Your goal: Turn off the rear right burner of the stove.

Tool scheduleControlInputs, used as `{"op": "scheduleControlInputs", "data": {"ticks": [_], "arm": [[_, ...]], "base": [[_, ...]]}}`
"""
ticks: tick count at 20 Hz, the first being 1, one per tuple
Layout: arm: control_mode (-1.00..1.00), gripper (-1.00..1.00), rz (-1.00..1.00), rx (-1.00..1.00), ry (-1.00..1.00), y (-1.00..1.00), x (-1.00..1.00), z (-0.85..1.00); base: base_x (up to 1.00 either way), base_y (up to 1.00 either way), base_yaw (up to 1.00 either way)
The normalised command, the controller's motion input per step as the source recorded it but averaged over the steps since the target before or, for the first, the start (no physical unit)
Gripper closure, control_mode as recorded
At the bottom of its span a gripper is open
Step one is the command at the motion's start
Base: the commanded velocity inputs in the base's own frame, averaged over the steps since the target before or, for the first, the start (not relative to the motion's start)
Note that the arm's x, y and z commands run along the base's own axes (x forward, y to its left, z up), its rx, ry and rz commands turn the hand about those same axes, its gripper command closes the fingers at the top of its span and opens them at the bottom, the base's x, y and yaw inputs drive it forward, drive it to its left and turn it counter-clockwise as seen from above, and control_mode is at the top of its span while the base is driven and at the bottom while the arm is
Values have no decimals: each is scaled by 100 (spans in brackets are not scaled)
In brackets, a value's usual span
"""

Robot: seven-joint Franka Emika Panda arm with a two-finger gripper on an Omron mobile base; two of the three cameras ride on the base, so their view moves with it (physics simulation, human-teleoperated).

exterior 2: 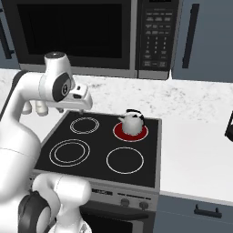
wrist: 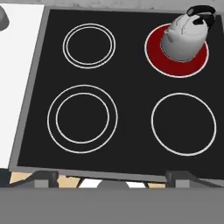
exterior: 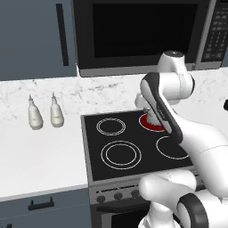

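Dark knobs (exterior 2: 133, 204) lined the stove (wrist: 131, 78) front, far below the raised claw (exterior 2: 81, 109), its spread unclear; the rear right burner (wrist: 153, 52) glowed under a kettle (wrist: 183, 37), so picking the wrong knob seemed the risk.

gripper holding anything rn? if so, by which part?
Nothing is held. In the hand view the gripper hangs open above the stove with only bare space between its fingertips; the kettle sits untouched on the glowing rear right burner.
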Motion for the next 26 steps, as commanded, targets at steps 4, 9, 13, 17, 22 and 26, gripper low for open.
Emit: {"op": "scheduleControlInputs", "data": {"ticks": [4,9,13,17,22,26], "arm": [[-100,-100,0,0,-10,-17,-3,0],[-100,-100,0,0,-19,-44,-16,0],[-100,-100,0,0,-15,-38,-9,0],[-100,-100,0,0,-1,-2,0,0],[-100,-100,0,0,0,0,0,0],[-100,-100,0,0,0,0,0,0]], "base": [[0,0,0],[0,0,0],[0,0,0],[0,0,0],[0,0,0],[0,0,0]]}}
